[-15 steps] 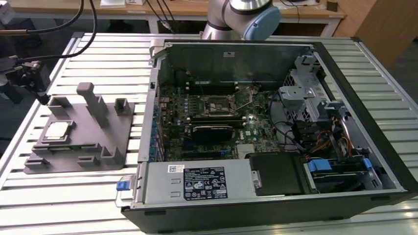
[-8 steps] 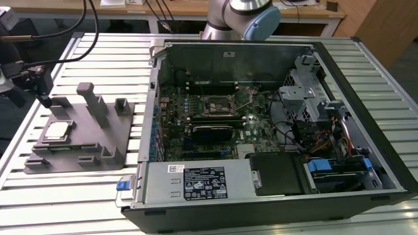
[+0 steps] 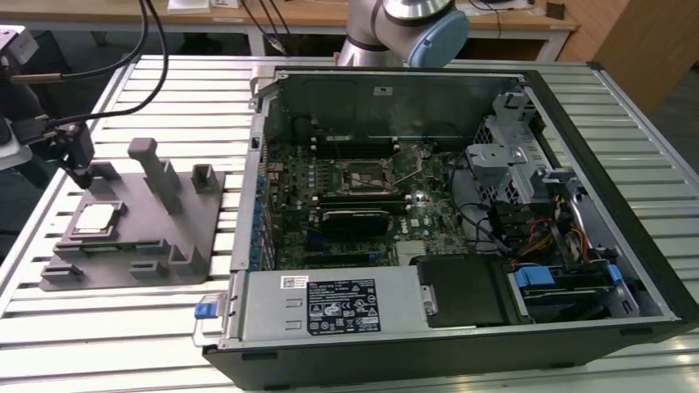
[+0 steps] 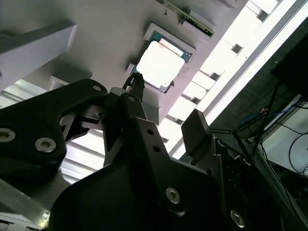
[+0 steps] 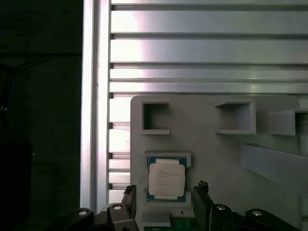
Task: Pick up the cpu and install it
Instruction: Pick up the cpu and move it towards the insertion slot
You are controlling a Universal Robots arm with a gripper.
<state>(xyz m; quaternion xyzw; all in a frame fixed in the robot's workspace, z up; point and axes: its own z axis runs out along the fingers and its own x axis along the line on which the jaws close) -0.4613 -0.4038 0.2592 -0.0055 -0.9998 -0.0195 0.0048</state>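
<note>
Hovering over the cpu (image 5: 166, 179) with jaws spread wide, grasping nothing, fingertips (image 5: 201, 192) flanking the chip in the first wrist view. Lying flat, silvery top up, in a square pocket of the grey tray (image 3: 131, 205), on the slatted bench (image 3: 131, 327) at the exterior view's left. Well apart from the open computer case (image 3: 382, 102) and the black socket (image 3: 366, 174) on its board.
</note>
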